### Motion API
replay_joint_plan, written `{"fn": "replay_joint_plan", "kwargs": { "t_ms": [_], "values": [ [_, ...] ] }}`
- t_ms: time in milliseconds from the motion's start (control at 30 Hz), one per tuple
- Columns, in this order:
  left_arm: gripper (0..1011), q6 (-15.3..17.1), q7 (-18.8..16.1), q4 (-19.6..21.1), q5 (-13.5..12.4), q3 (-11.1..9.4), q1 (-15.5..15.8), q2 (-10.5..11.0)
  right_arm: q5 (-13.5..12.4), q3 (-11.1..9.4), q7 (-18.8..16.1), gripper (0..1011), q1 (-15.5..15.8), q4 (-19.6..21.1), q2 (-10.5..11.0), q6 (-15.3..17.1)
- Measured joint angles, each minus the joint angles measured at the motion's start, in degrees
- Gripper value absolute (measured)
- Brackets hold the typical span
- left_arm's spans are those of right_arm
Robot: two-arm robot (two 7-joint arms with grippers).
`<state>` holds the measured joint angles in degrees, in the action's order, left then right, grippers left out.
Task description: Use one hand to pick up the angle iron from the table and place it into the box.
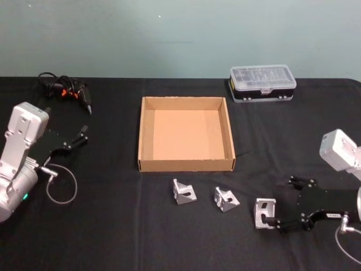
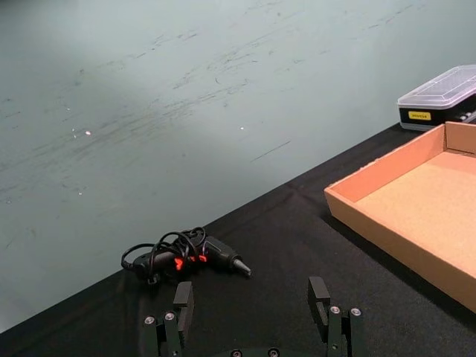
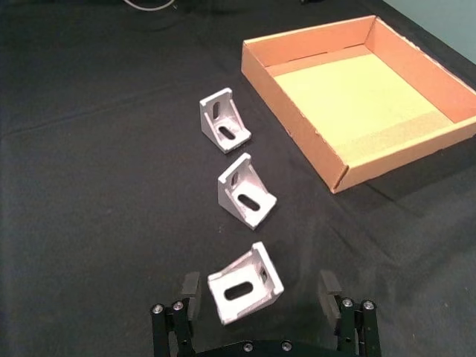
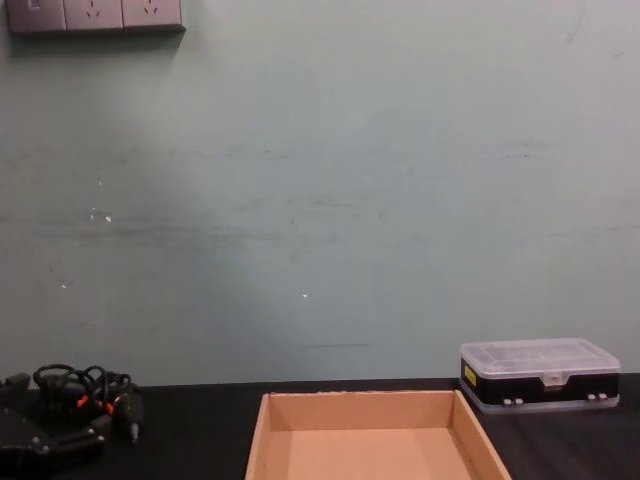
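Three silver angle irons lie in a row on the black table point(image 1: 113, 231) in front of the tan box point(image 1: 148, 135): one on the left point(image 1: 184, 192), one in the middle point(image 1: 225, 199) and one on the right point(image 1: 264, 213). My right gripper point(image 1: 279, 204) is low over the table at the right one. In the right wrist view that angle iron point(image 3: 245, 286) sits between the open fingers point(image 3: 191, 290), with gaps on both sides. The box point(image 3: 357, 100) is empty. My left gripper point(image 1: 79, 137) rests open at the table's left side.
A clear-lidded plastic case point(image 1: 262, 83) stands behind the box at the back right. A black corded tool point(image 1: 67, 90) lies at the back left, also seen ahead of the left gripper point(image 2: 251, 301) as the tool point(image 2: 186, 256). A wire loop point(image 1: 61, 183) lies by the left arm.
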<state>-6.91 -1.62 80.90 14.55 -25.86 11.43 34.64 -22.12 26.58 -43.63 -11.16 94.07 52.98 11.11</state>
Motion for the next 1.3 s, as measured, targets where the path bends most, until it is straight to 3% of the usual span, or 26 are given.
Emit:
{"fn": "replay_joint_plan", "kwargs": {
  "t_ms": [333, 1033, 1300],
  "values": [
    [1011, 0.00, 0.00, 0.00, 0.00, 0.00, 0.00, 0.00, 0.55, 2.38, -0.37, 1003, -3.18, -2.73, -2.74, 0.83],
    [1011, 0.00, 0.00, 0.00, 0.00, 0.00, 0.00, 0.00, 0.76, 3.27, 0.79, 1000, -3.78, -4.20, -3.33, 1.43],
    [1011, 0.00, 0.00, 0.00, 0.00, 0.00, 0.00, 0.00, 0.68, 3.21, 0.84, 820, -3.75, -4.14, -3.29, 1.43]
  ]
}}
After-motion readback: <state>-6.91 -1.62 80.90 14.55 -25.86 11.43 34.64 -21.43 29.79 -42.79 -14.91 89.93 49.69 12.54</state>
